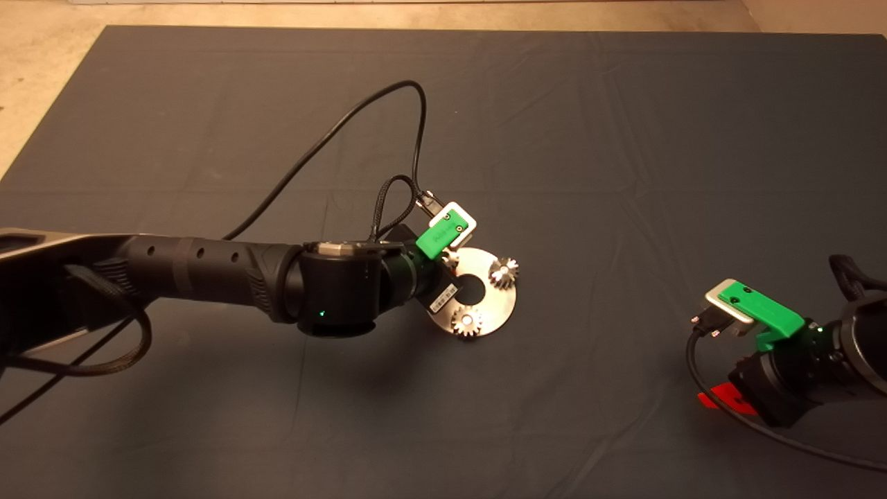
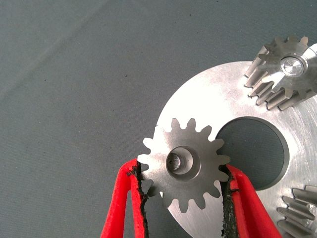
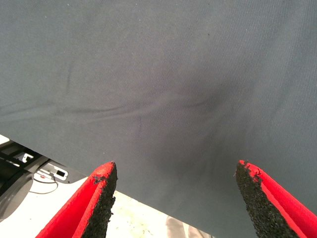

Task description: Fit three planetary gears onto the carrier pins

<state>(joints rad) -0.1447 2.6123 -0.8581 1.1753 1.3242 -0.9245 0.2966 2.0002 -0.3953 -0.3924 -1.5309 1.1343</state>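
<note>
Left gripper [image 2: 184, 191] squeezed the third gear [image 2: 184, 164] so I could line its hole over the last pin [image 2: 178, 161].

Brushed metal disc [image 2: 213, 99] – matt cloth mat [image 1: 624, 138].

Your head camera looks steeply down on the dark mat [image 1: 554, 125] from well above. Your left wrist camera sits very close over the disc [image 2: 233, 99], which the head view shares [image 1: 495, 305]. Your right wrist camera faces bare mat [image 3: 163, 74] near its edge, floor showing beyond.
</note>
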